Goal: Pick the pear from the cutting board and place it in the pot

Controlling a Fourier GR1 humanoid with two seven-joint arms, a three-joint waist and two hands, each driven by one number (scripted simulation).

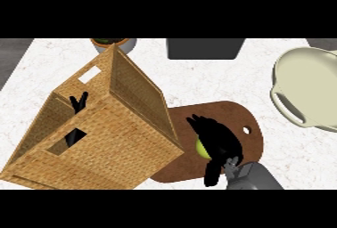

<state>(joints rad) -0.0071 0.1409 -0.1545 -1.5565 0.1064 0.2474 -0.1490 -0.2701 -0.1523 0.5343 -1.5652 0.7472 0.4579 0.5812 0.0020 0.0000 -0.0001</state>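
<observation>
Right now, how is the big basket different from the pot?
The basket is tan, woven and boxy; the pot is cream, smooth and round. The basket shows at the left and covers the left edge of the cutting board; the pot sits at the right, apart from that board, partly cut off by the view's edge. Both rest on the white counter.

i see the basket [112, 133] as woven wicker, rough and matt. the board [227, 115] looks like brown wood, smooth and dull. the pot [309, 75] has a cream, faintly glossy coat. the counter [211, 80] reads as white speckled stone, smooth. the pear [202, 149] shows smooth yellow-green skin; the right hand [220, 141] is matt black, its forearm [253, 178] dull grey.
</observation>
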